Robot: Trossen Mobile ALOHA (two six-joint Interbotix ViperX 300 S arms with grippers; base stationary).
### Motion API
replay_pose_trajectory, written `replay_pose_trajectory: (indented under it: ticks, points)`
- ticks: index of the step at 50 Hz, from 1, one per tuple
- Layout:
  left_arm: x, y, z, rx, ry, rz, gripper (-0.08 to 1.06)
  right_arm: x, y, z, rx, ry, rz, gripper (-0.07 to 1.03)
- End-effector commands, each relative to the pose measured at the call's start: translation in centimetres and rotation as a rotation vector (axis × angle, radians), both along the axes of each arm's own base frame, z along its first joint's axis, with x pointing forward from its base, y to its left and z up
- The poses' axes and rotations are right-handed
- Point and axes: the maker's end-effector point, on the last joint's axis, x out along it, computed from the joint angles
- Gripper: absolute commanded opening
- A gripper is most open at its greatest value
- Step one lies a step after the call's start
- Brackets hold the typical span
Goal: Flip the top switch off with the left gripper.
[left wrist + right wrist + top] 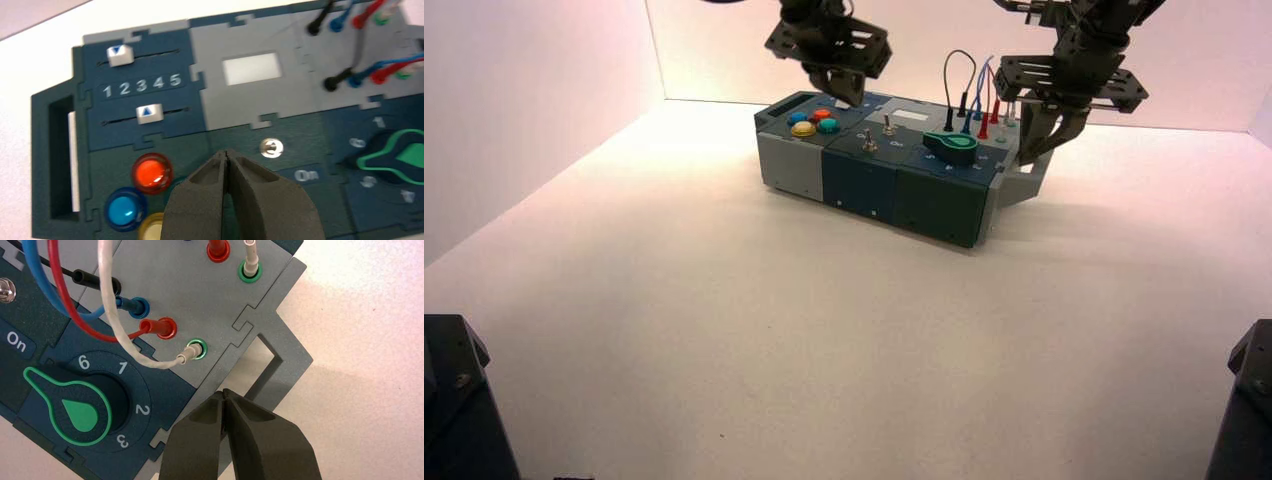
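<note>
My left gripper [227, 156], jaws pressed together, hangs just beside the top switch [271, 147], at its nine o'clock.

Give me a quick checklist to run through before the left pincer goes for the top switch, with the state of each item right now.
1. Left pincer shut, tips together for a push: ok.
2. Left pincer over the box, near the coloured buttons: ok.
3. Tips lined up with the top switch: not ok, the switch sits off to one side of them.
4. Tips clear of the red button: ok, though it lies close.
5. Top switch's present position: cannot tell, seen end-on.
6. Right pincer away from the switches, shut at the box's wire end: ok.
</note>
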Motion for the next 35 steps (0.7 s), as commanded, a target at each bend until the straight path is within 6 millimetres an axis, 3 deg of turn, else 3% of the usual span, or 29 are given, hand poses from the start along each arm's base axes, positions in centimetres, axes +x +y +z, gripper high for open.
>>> replay_pose_trajectory:
  ticks: [1,10,35]
  points:
    - [0.0,-0.9,3.3,-0.035,-0.054,-0.017,-0.03,-0.1,-0.1,0.0,-0.004,0.002,0.005,-0.02]
    - [-0.1,-0.3,3.5,-0.029,-0.059,-0.016,-0.03,0.0,-0.1,0.2,-0.003,-0.005,0.005,-0.02]
    - [1.8,6.4,6.0,-0.032,-0.101,0.108,-0.03,0.0,-0.2,1.2,0.0,-0.049,0.001,-0.02]
